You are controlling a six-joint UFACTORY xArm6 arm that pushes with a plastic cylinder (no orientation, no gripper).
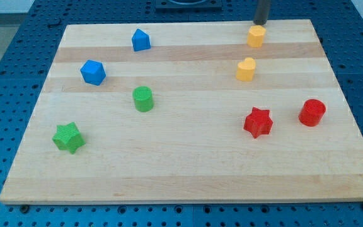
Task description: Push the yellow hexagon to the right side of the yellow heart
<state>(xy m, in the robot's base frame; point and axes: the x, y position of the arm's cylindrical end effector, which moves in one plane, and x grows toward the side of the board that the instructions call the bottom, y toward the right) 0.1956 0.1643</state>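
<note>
Desk, near to far: green star, red star, red cylinder, green cylinder, blue cube. Yellow heart mid-right; yellow hexagon just above it, near top edge. Blue block top-left. My tip right behind hexagon, looks touching. No gripper fitted; no containers.

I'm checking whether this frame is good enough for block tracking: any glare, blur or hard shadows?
Camera view: even, soft light; blocks such as the red star cast only faint shadows; no glare on the wooden board; everything sharp, including my tip just above the yellow hexagon.
</note>
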